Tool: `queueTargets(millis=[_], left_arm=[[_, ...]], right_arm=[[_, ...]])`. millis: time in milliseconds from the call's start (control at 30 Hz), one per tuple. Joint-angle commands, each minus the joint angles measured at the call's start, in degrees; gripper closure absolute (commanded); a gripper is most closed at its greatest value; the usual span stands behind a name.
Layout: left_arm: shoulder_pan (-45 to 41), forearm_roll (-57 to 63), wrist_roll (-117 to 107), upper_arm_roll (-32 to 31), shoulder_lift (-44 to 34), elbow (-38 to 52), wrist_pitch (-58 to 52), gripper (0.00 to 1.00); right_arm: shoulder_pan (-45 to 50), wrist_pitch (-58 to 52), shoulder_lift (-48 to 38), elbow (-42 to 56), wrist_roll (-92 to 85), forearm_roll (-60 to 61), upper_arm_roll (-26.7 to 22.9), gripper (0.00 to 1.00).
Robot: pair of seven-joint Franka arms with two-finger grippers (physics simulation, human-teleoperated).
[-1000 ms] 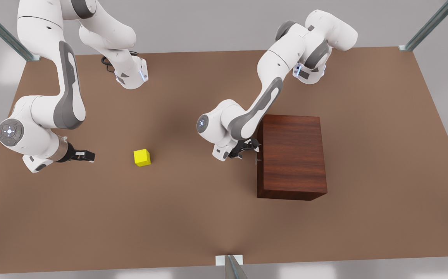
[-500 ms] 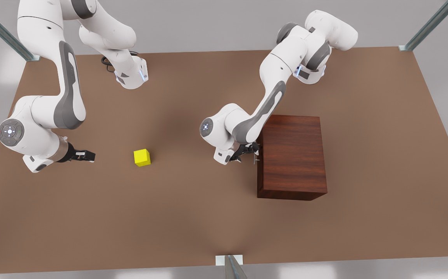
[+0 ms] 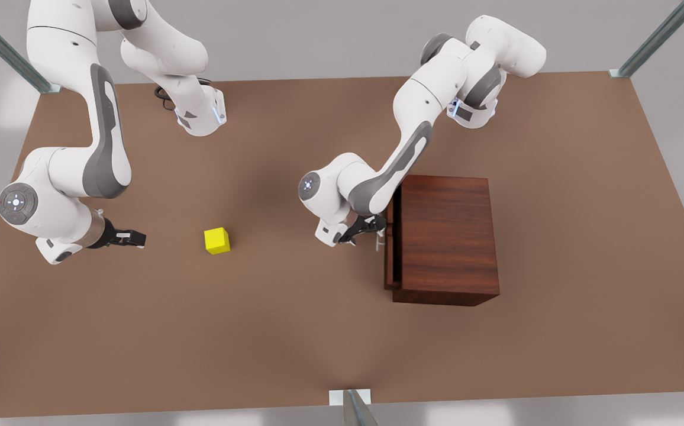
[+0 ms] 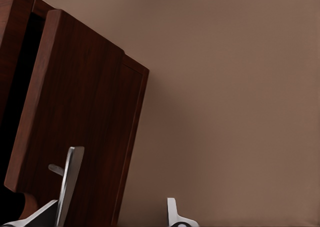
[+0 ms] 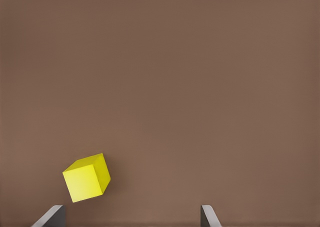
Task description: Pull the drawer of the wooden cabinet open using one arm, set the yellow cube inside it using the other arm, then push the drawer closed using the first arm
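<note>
The wooden cabinet (image 3: pixel 447 239) sits on the brown desk (image 3: pixel 294 331), toward the front view's right. It is the biggest thing on the desk. Its drawer (image 3: pixel 390 248) sticks out a little way toward the front view's left, with a dark gap showing behind its front board. The drawer's silver handle (image 3: pixel 381 241) is a thin bar on that front board.

The left pincer (image 3: pixel 371 226) is at the handle. In the left wrist view the handle (image 4: pixel 69 183) runs right beside one finger (image 4: pixel 35 218), while the other finger (image 4: pixel 175 216) stands apart, so the pincer looks spread and not pressed on the bar.

The right pincer (image 3: pixel 136 238) waits low over the desk at the front view's left, its fingers spread wide.

The yellow cube (image 3: pixel 217 241) rests on the desk between the two pincers, nearer the right one and not touching it.
</note>
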Motion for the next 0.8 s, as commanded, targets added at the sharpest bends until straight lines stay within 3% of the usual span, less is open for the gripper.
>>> queueTargets(millis=[0,767], left_arm=[[-0.2,-0.2,-0.9,-0.1,-0.1,0.0,0.9,0.0],[-1.9,-4.2,-4.9,-1.1,-0.1,2.0,0.6,0.0]], right_arm=[[0.0,0.0,-0.1,0.0,-0.1,0.0,0.0,0.0],[-0.1,-0.1,0.0,0.4,0.0,0.0,0.0,0.0]])
